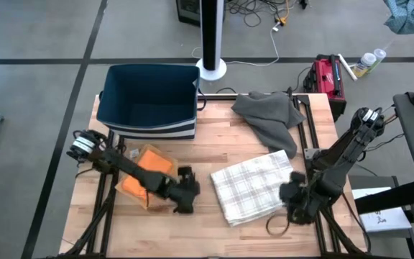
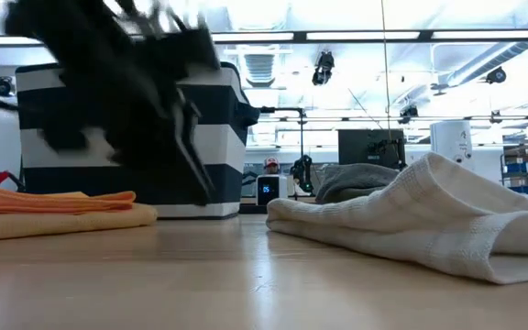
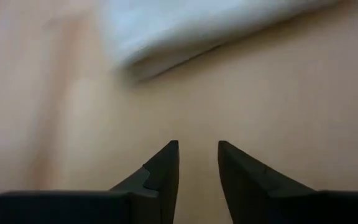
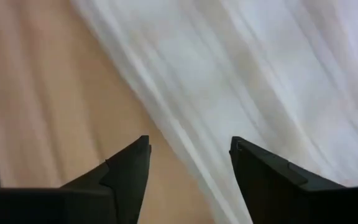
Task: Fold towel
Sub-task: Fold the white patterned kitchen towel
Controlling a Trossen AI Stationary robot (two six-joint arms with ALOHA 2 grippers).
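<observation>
Right tool (image 4: pixel 189 163) spread wide, empty, over white towel's (image 1: pixel 254 185) edge; left tool (image 3: pixel 197 163) parted, holding nothing.

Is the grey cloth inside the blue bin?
No, the grey cloth lies crumpled on the wooden table to the right of the blue bin, not inside it.

We see a robotics lab: a wooden tabletop (image 1: pixel 214 147) on a grey concrete floor (image 1: pixel 34 43), cables (image 1: pixel 261 11) trailing, ceiling strip lights (image 2: pixel 383 37), monitors (image 2: pixel 369 147) and shelving behind.
</observation>
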